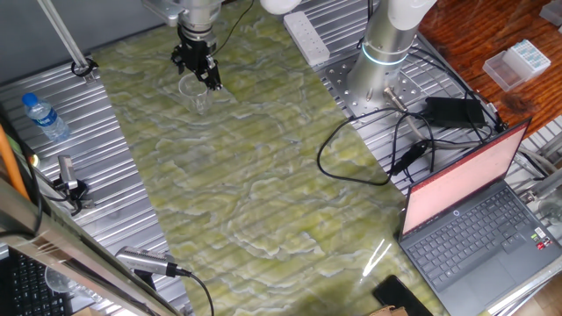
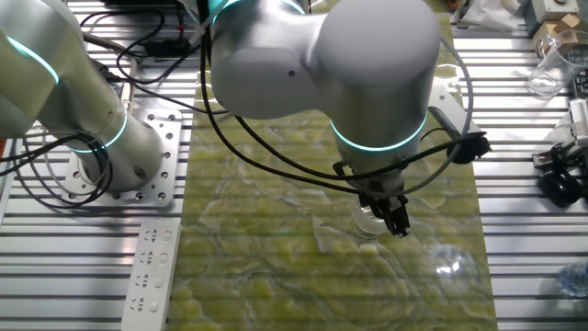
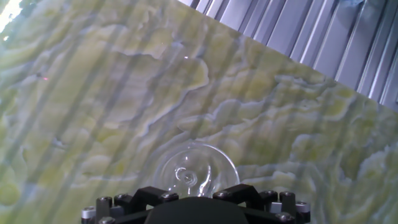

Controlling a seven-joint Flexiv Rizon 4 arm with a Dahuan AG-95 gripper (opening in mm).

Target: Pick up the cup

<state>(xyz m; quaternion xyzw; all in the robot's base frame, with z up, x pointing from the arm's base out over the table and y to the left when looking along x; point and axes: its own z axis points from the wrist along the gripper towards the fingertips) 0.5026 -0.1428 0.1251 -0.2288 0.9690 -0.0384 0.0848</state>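
The cup [image 1: 194,92] is a small clear tumbler standing upright on the green marbled mat [image 1: 255,175], near its far left part. My gripper [image 1: 198,75] hangs directly over it, jaws spread, with a fingertip [image 1: 214,84] down beside the rim. In the other fixed view the gripper [image 2: 387,217] covers part of the cup [image 2: 366,222]. In the hand view the cup's round rim [image 3: 195,169] lies right at the gripper's black housing [image 3: 193,211], centred between the two finger mounts. The cup still rests on the mat. I cannot tell whether the fingers touch it.
A clear water bottle with a blue cap [image 1: 44,117] stands on the ribbed table at the left. A white power strip [image 1: 306,36], the arm's base [image 1: 386,53], black cables [image 1: 386,154] and an open laptop [image 1: 479,219] stand to the right.
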